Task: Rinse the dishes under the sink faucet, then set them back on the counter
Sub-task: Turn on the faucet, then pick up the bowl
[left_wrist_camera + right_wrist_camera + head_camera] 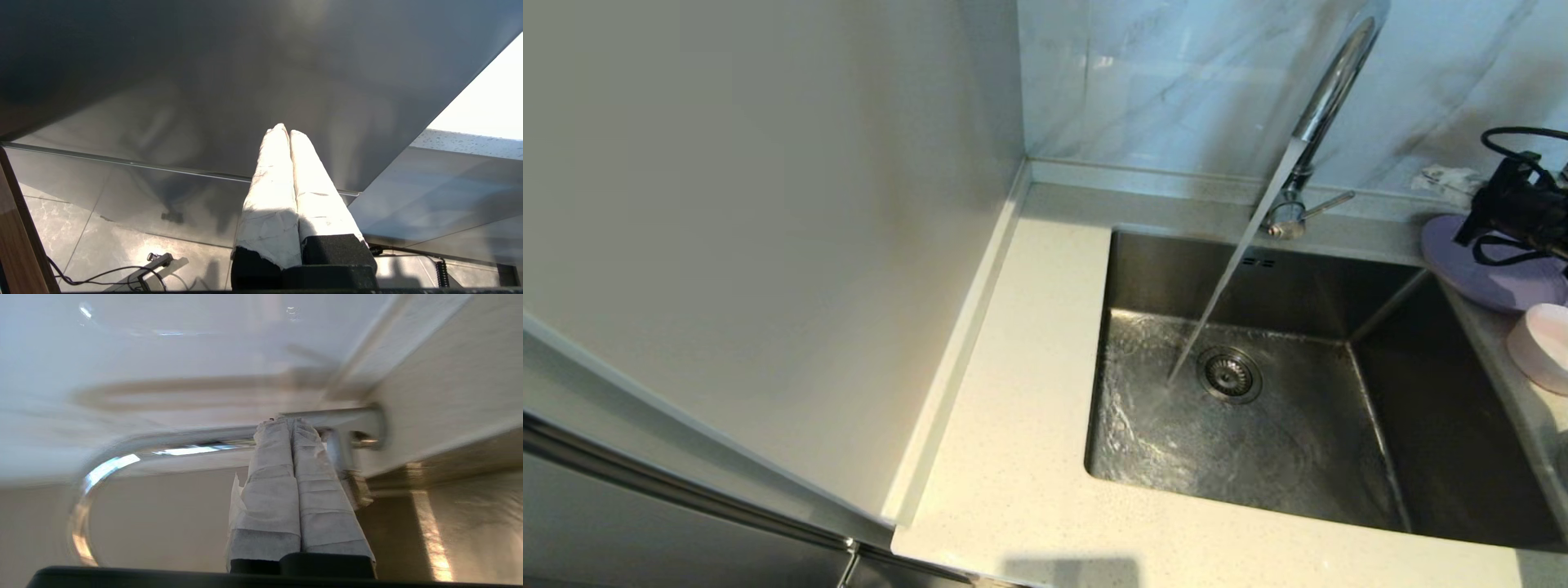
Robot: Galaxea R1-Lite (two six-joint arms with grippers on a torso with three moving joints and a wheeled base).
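Six items, biggest first.

1. Cream-white speckled stone counter [1029, 392], wraps the basin.
2. Deep brushed stainless-steel sink [1445, 425], floor wet; water stream [1232, 278] landing just beside the drain strainer [1230, 374].
3. Tall chrome gooseneck faucet [1327, 98] w/ thin side lever [1327, 202]. Tap is on.
4. Flat lilac plate [1478, 273] on counter right of sink, near back corner, dry side.
5. Pale pink bowl [1543, 347] just in front of plate, cut by frame edge.
6. My right gripper [288, 422]: taped jaws pressed together, nothing between; tips well right of faucet, not touching it. Head view shows it above the plate. Left gripper [284, 130] parked above counter level, jaws together, empty.

Step, my read: water running, no dish picked up yet. Next: spread the right jaws, drop to plate rim, pinch, carry under stream.
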